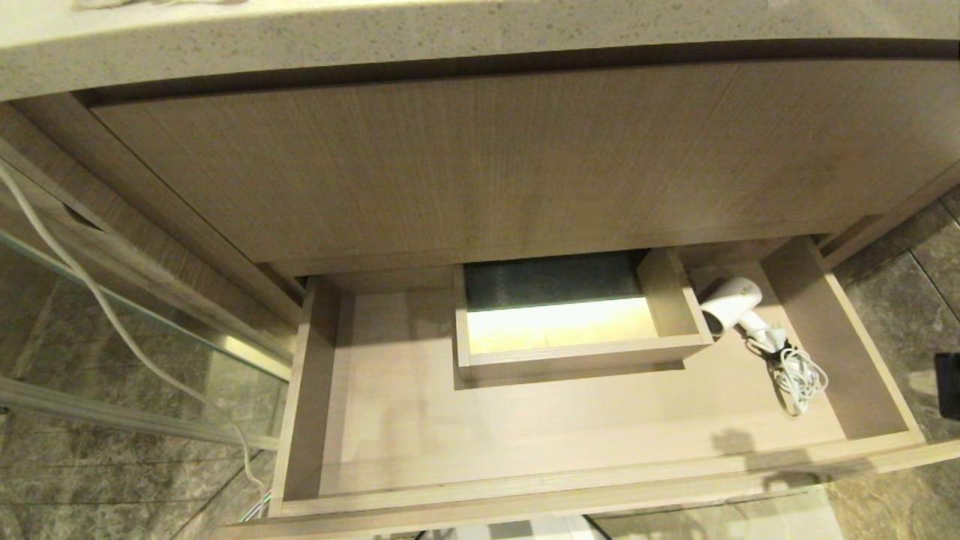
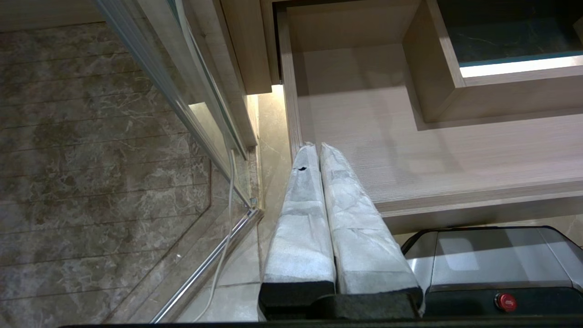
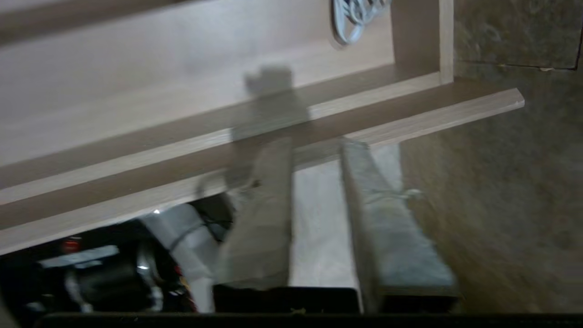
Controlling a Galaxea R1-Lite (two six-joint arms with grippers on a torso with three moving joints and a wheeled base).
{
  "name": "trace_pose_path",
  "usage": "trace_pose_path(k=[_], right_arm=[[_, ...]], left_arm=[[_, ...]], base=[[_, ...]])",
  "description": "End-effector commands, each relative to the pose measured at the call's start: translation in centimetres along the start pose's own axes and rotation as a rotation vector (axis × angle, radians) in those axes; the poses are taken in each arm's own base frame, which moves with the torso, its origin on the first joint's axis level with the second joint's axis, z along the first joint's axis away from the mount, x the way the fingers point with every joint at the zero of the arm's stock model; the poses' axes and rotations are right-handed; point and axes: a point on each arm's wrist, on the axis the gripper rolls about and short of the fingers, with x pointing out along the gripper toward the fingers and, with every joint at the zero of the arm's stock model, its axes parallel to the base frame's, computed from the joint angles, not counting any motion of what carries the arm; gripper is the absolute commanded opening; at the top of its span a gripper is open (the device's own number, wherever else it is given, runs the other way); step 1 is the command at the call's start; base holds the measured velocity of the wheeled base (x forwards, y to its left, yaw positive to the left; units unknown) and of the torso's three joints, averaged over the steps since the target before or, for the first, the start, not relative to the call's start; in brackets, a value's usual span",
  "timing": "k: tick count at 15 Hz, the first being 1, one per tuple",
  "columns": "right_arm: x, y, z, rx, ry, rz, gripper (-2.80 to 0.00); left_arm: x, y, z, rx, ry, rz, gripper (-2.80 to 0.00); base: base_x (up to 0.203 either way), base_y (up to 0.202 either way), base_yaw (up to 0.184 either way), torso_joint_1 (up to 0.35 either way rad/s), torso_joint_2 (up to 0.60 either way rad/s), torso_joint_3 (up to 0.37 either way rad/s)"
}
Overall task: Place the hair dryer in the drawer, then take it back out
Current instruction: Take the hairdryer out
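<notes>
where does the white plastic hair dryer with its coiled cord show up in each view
Head view: white plastic hair dryer lies at the drawer's right rear, beside the boxed notch.
Left wrist view: not in it.
Right wrist view: only its coiled cord shows, at the top edge.
Shared landmark: the beige wood-grain drawer front rail.

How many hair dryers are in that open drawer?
1. The white hair dryer lies in the drawer at its back right corner, beside the boxed notch, cord coiled nearer the front.

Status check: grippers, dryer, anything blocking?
Left gripper shut, parked by drawer's left front corner. Right gripper open, empty, outside drawer front. Hair dryer in drawer, right rear, beside boxed notch; cord coiled alongside. Nothing blocking.
</notes>
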Motion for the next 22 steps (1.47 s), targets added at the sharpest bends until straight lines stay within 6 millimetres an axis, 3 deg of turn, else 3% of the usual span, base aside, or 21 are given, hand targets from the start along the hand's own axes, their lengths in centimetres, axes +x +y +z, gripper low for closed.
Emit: trace_pose_path(k=[1, 8, 9, 12, 16, 22], right_arm=[[8.4, -0.7, 1.1, -0.103, 0.214, -0.033, 0.00], [23.2, -1.5, 4.8, -0.208, 0.192, 0.000, 0.00], [24.6, -1.6, 5.3, -0.206, 0.153, 0.035, 0.00], [28.7, -1.5, 4.3, -0.257, 0.123, 0.175, 0.00], [31.7, -3.7, 4.6, -0.236, 0.037, 0.282, 0.00], [33.3, -7.0, 5.6, -0.396, -0.058, 0.266, 0.00]], left_arm=[[0.0, 0.0, 0.0, 0.000, 0.001, 0.000, -2.80], [0.0, 0.0, 0.0, 0.000, 0.000, 0.000, -2.80], [0.0, 0.0, 0.0, 0.000, 0.001, 0.000, -2.80], [0.0, 0.0, 0.0, 0.000, 0.001, 0.000, -2.80], [0.0, 0.0, 0.0, 0.000, 0.001, 0.000, -2.80], [0.0, 0.0, 0.0, 0.000, 0.001, 0.000, -2.80]], base=[[0.000, 0.000, 0.000, 0.000, 0.00, 0.000], [0.000, 0.000, 0.000, 0.000, 0.00, 0.000], [0.000, 0.000, 0.000, 0.000, 0.00, 0.000], [0.000, 0.000, 0.000, 0.000, 0.00, 0.000], [0.000, 0.000, 0.000, 0.000, 0.00, 0.000], [0.000, 0.000, 0.000, 0.000, 0.00, 0.000]])
